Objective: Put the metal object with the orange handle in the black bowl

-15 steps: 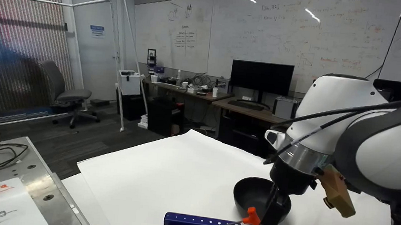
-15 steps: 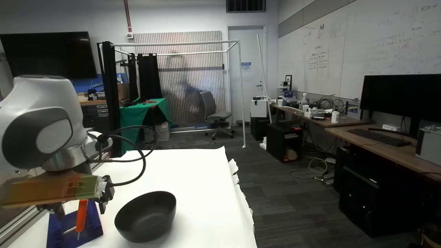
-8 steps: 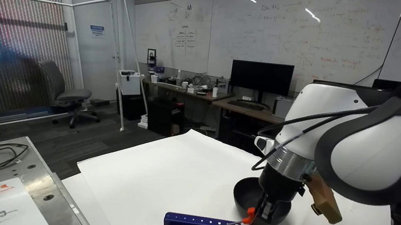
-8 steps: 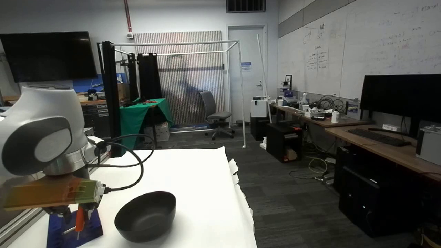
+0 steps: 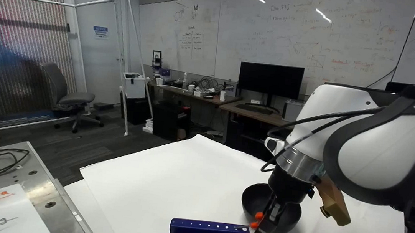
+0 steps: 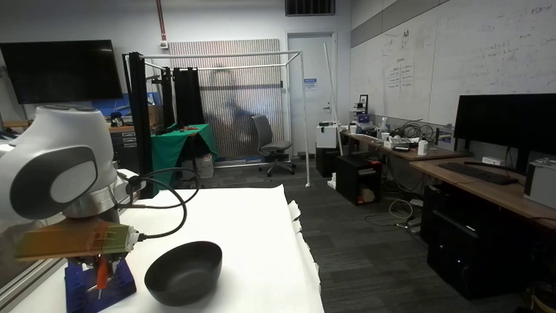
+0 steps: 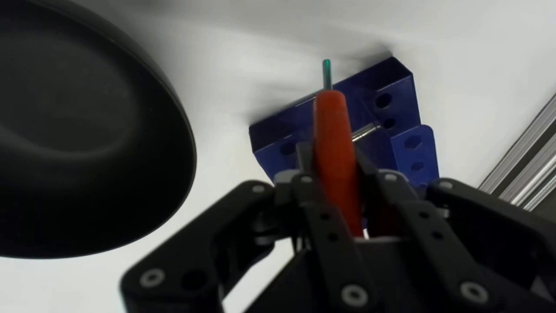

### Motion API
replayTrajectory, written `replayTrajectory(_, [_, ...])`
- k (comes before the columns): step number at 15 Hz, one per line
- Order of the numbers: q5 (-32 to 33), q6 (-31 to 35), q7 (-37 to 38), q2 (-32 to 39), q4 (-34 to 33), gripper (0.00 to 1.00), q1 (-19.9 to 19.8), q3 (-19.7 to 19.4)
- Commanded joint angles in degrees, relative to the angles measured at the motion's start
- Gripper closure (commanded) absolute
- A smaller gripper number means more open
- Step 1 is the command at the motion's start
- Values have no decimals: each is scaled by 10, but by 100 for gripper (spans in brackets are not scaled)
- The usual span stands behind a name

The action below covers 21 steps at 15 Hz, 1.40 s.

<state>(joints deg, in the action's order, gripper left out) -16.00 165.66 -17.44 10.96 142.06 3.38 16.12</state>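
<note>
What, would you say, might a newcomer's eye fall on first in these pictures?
Probably the orange handle, held in the gripper in front of the blue rack in the wrist view. Next might come the black bowl, a wide dark shape beside the rack, then the white arm looming at the right of an exterior view.

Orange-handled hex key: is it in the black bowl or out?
Out: in the wrist view, the fingers grip the orange-handled hex key beside the black bowl, white paper showing between.

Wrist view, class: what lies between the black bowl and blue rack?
In the wrist view, a strip of white sheet separates the black bowl from the blue rack.
</note>
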Motion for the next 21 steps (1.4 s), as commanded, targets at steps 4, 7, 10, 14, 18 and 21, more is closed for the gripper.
replayTrajectory(4, [38, -28, 35, -79, 23, 84, 6, -23])
replayTrajectory(7, [54, -95, 44, -111, 18, 83, 8, -40])
replayTrajectory(10, [43, -169, 29, -134, 8, 83, 6, -61])
replayTrajectory(14, [133, -171, 124, -190, 27, 83, 0, -87])
replayTrajectory(18, [352, -215, 316, -197, 0, 81, -67, -43])
replayTrajectory(21, [472, -303, 434, -150, -51, 82, -52, -55])
